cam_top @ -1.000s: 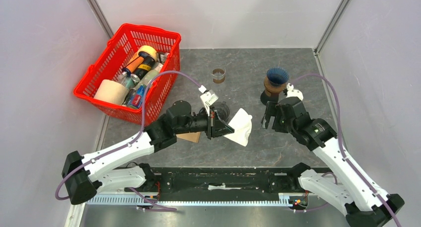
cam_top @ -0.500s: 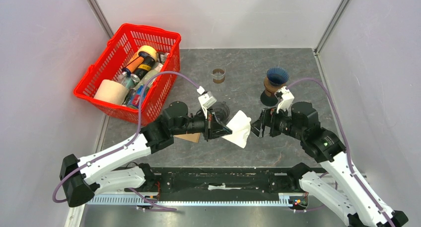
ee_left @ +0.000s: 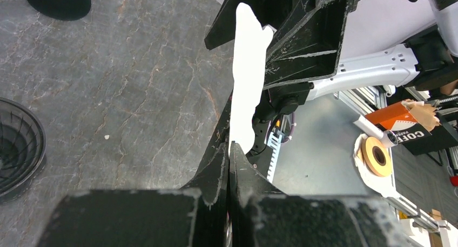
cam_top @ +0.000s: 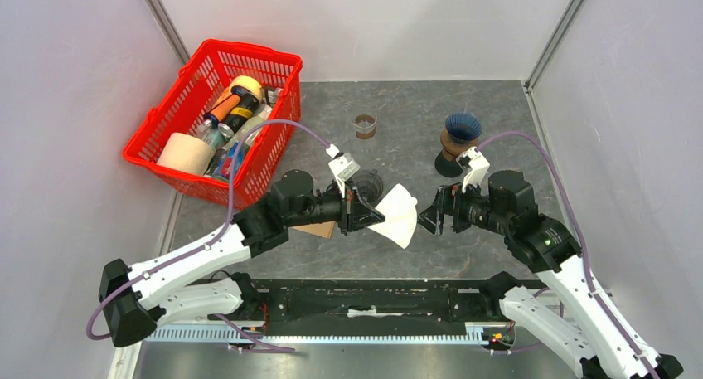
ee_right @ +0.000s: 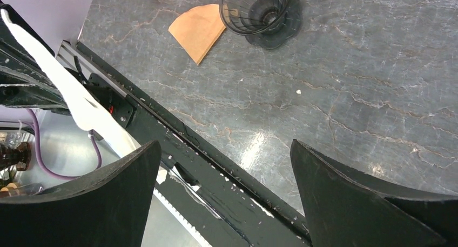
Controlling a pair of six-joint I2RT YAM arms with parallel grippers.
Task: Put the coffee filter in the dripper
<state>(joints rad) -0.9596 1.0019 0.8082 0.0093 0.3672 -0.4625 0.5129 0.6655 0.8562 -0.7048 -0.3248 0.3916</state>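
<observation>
My left gripper [cam_top: 366,213] is shut on the narrow end of a white coffee filter [cam_top: 399,216] and holds it above the table; the left wrist view shows the filter [ee_left: 247,74] edge-on past the closed jaws [ee_left: 230,149]. My right gripper [cam_top: 431,218] is open and empty, just right of the filter, jaws facing it. In the right wrist view [ee_right: 224,149] the filter [ee_right: 70,95] lies to the left, outside the jaws. A dark clear dripper [cam_top: 370,183] stands on the table behind my left gripper and also shows in the right wrist view [ee_right: 263,9].
A brown filter [cam_top: 315,228] lies flat beside the dripper. A blue dripper on a brown stand [cam_top: 461,132] is at the back right. A small glass ring [cam_top: 365,126] sits at the back middle. A red basket [cam_top: 217,122] of items stands at the back left.
My right gripper has swung from beside the blue dripper stand leftward to face the filter. My left gripper with the filter has barely moved.
</observation>
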